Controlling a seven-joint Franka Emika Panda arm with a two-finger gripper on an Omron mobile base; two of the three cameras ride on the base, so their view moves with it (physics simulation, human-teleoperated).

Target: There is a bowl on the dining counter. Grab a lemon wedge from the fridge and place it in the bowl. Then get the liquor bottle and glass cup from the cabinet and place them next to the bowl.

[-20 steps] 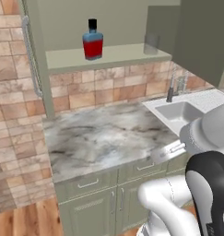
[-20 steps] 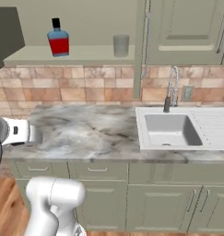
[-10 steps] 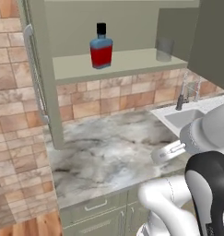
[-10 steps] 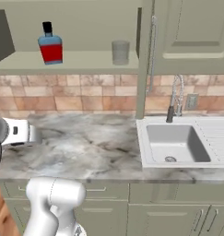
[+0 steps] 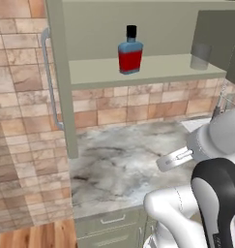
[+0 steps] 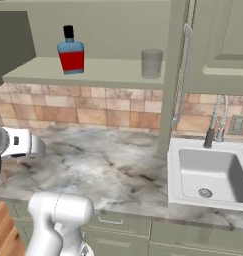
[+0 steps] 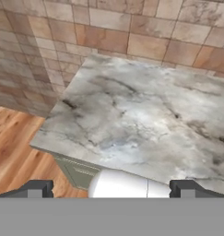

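The liquor bottle (image 5: 130,53) (image 6: 70,52), red below, blue above with a black cap, stands upright on the open cabinet's shelf (image 5: 148,70) (image 6: 103,72). The clear glass cup (image 5: 200,56) (image 6: 151,63) stands on the same shelf, well to the bottle's right. My gripper (image 7: 111,189) is open, its two dark fingertips (image 7: 37,188) wide apart, and it looks down at the marble worktop's left corner, far below the shelf. It holds nothing. The bowl, the dining counter, the lemon wedge and the fridge are out of view.
The marble worktop (image 5: 124,164) (image 7: 145,115) runs under the shelf against a tiled wall. A sink (image 6: 208,170) with a faucet (image 6: 215,125) lies to the right. Open cabinet doors (image 5: 56,87) (image 6: 180,75) flank the shelf. Wooden floor (image 7: 16,143) lies left of the worktop.
The whole picture has shifted: the base has driven closer to the cabinet, so the shelf, bottle and cup look larger. Bottle and cup stand where they were. The gripper stays open.
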